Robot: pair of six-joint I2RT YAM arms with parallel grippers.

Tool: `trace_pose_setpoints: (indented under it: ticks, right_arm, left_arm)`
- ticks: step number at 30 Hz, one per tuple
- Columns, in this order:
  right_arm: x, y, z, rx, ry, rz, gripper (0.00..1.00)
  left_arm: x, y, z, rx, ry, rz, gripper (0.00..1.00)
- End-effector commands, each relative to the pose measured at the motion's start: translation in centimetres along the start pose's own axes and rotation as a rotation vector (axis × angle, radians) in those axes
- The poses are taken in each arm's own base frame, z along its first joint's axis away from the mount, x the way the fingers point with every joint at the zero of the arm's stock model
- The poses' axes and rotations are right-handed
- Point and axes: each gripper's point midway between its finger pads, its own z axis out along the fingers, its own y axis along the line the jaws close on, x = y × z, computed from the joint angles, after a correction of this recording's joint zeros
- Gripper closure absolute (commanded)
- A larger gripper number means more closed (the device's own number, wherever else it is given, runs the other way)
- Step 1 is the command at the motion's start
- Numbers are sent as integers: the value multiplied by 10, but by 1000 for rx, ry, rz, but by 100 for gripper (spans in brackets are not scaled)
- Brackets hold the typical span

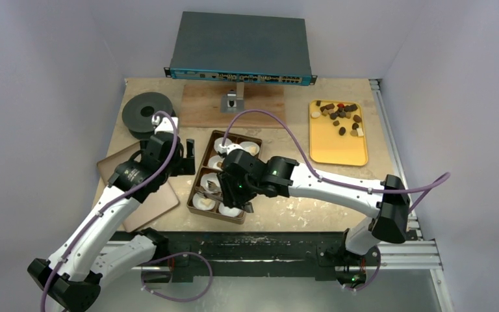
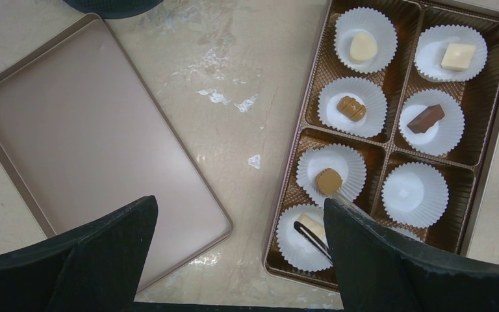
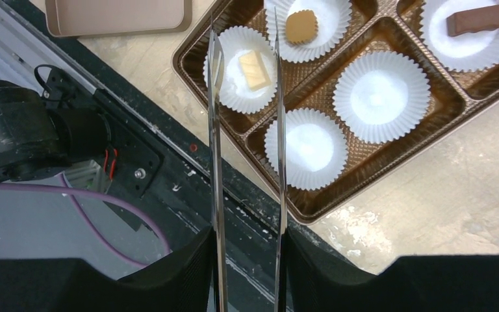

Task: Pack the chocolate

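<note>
Right wrist view shows the right gripper (image 3: 243,18) with prongs parted astride the cream chocolate (image 3: 256,69), seemingly leaving it seated in the upper-left paper cup (image 3: 229,92), while the left gripper (image 2: 239,203) gapes empty.

The box (image 2: 390,148) is brown, and its lining is a shiny gold-brown with a fine embossed weave. Every paper cup (image 2: 414,190) in it is white and fluted. The chocolate (image 2: 329,181) inside runs from tan and caramel to milk brown and cream-white. On the yellow tray (image 1: 347,149) the loose pieces are mostly dark brown, with a few tan or cream and one red spot among them. The bronze tray (image 2: 91,123) is a plain rosy metallic tone. The tabletop (image 2: 247,58) is beige, mottled with white scuffs. The arms (image 1: 338,187) are white with black joints, their cables (image 1: 286,130) lilac. The left hand (image 2: 239,214) is matt black, the right hand (image 3: 245,97) black with thin silvery fingers (image 3: 216,162)
</note>
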Motion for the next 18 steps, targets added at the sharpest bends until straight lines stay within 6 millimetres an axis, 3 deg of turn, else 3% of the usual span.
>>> trace_pose_setpoints:
  ticks: [1, 7, 18]
  right_arm:
    - [-35, -3, -37, 0, -124, 19, 55]
    - [-50, -46, -48, 65, -166, 86, 55]
    - [-84, -183, -99, 322, -340, 311, 54]
  left_arm:
    - [-10, 7, -5, -21, -51, -51, 0]
    - [-13, 6, -8, -6, -77, -62, 0]
    - [-11, -2, -5, 27, -58, -56, 0]
